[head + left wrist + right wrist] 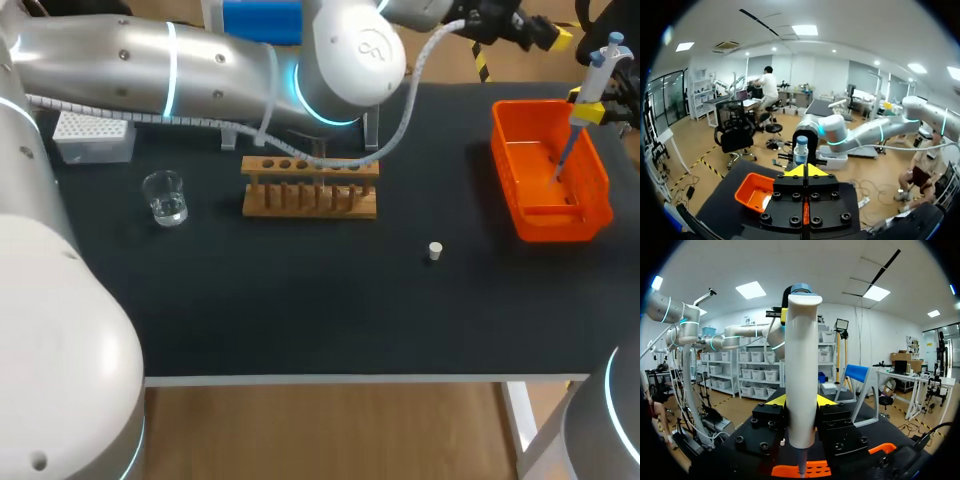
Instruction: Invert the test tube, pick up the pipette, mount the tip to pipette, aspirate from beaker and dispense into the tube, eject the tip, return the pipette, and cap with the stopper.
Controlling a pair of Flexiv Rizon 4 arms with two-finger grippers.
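My right gripper (586, 110) is shut on the white pipette (592, 85) and holds it upright over the orange bin (520, 215); the thin lower end (561, 172) points into the bin. In the right wrist view the pipette (801, 390) stands between the yellow fingertips (776, 400). My left gripper (553, 37) is shut and empty, just left of the pipette's blue top (801, 149). In its own view its yellow tips (805, 171) are pressed together. A wooden tube rack (310, 187) stands mid-table, its tube hidden by a cable. The white stopper (434, 250) lies in front of it.
A glass beaker (165, 197) with clear liquid stands on the left, and a white tip box (93, 136) is at the back left. My left arm's elbow (355, 60) and its cable hang over the rack. The black mat (300, 300) ends at the table's front edge.
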